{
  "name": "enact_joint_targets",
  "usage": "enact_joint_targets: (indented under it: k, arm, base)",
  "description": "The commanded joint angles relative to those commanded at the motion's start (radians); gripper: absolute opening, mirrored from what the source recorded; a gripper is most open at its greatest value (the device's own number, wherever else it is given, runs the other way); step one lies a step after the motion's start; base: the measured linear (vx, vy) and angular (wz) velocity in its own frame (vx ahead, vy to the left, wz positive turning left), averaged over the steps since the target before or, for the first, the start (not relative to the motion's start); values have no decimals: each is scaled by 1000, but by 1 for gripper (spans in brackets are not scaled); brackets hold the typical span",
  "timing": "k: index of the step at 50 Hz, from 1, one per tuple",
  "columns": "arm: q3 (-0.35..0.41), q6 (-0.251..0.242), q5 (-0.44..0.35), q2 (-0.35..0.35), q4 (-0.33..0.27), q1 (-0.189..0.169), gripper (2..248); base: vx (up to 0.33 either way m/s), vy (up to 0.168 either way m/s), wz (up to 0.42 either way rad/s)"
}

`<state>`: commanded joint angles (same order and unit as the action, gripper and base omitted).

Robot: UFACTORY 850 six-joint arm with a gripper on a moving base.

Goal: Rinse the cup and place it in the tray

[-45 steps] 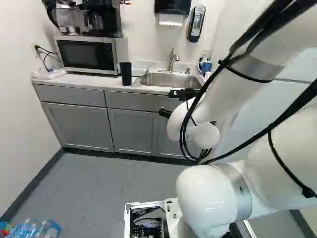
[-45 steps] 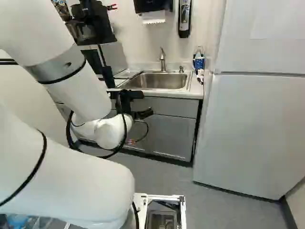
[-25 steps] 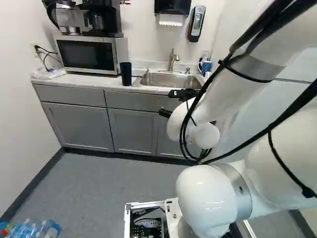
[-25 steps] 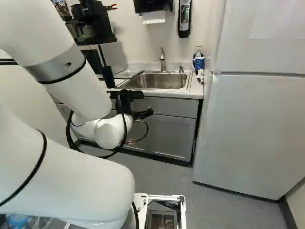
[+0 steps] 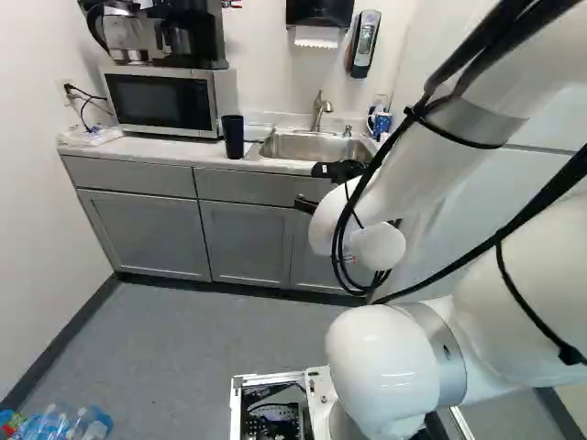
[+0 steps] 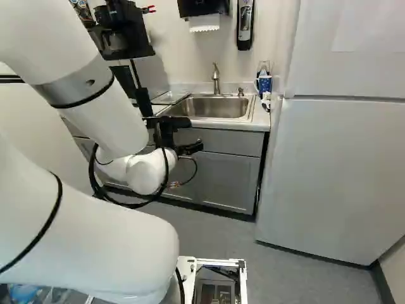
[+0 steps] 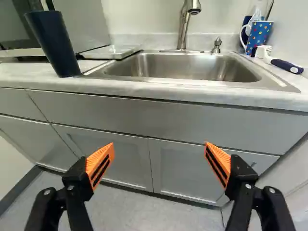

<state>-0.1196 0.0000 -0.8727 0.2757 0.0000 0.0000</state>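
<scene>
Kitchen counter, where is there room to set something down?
Bare counter runs in front of the microwave, up to the dark cup, and narrowly along the sink's front rim. The sink is open inside. Crowded: between microwave and sink, where the tray lies, and the corner holding mug and brush.

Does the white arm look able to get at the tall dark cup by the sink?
Probably yes: the fingers are open and nothing seems to stand in front of the cup. The arm would likely have to shift sideways and forward first, clearing the counter.
</scene>
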Motion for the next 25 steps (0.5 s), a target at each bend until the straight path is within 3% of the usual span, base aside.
enact_joint_targets:
  k: [25]
  arm:
    - [-71, 0, 0, -9, 0, 0, 247]
  base:
    - [0, 0, 0]
